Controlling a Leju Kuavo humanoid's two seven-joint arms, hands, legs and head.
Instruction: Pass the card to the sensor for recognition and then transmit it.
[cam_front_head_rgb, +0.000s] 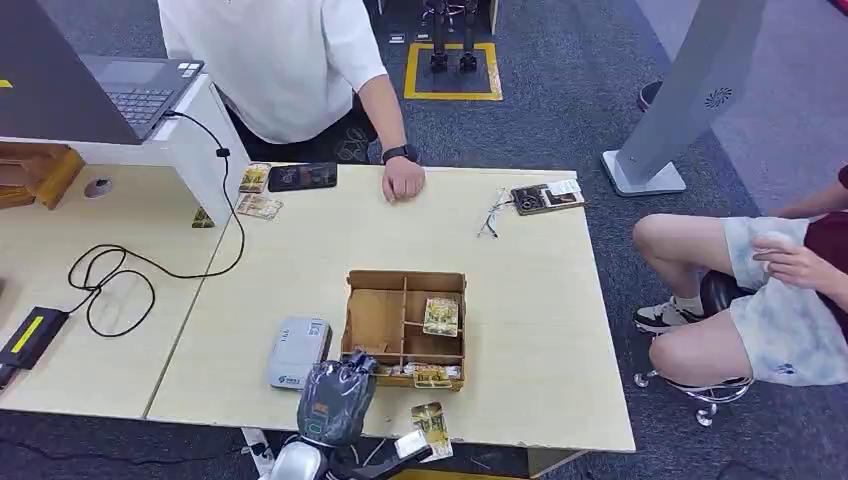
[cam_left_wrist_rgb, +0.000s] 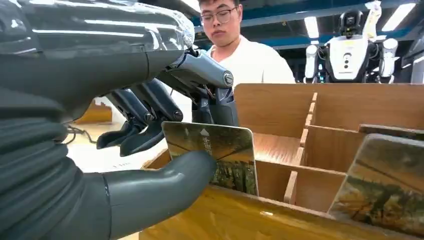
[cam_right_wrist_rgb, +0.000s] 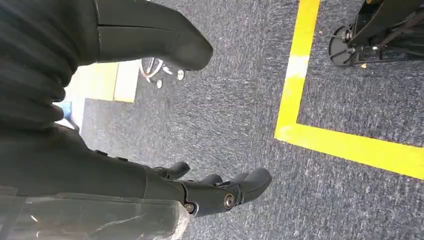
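Note:
My left hand (cam_front_head_rgb: 335, 395) is at the front left corner of the wooden divided box (cam_front_head_rgb: 360, 318). In the left wrist view the hand (cam_left_wrist_rgb: 165, 107) pinches a card (cam_left_wrist_rgb: 225, 150) between thumb and fingers; the card stands upright just behind the box's front wall (cam_left_wrist_rgb: 235, 217). The grey-white sensor (cam_front_head_rgb: 298, 351) lies on the table directly left of the box. More cards sit in the box (cam_front_head_rgb: 441, 315), along its front compartment (cam_front_head_rgb: 431, 376), and one lies on the table (cam_front_head_rgb: 432, 427) near the front edge. My right hand (cam_right_wrist_rgb: 100, 170) hangs over the carpet, fingers apart, holding nothing.
A person in a white shirt sits across the table with a hand (cam_front_head_rgb: 403, 181) resting on it. Near that edge lie a black phone (cam_front_head_rgb: 302, 177), loose cards (cam_front_head_rgb: 258, 206) and a small board (cam_front_head_rgb: 546, 196). A laptop (cam_front_head_rgb: 130, 90) and black cable (cam_front_head_rgb: 120, 275) are left; a seated person (cam_front_head_rgb: 770, 290) is right.

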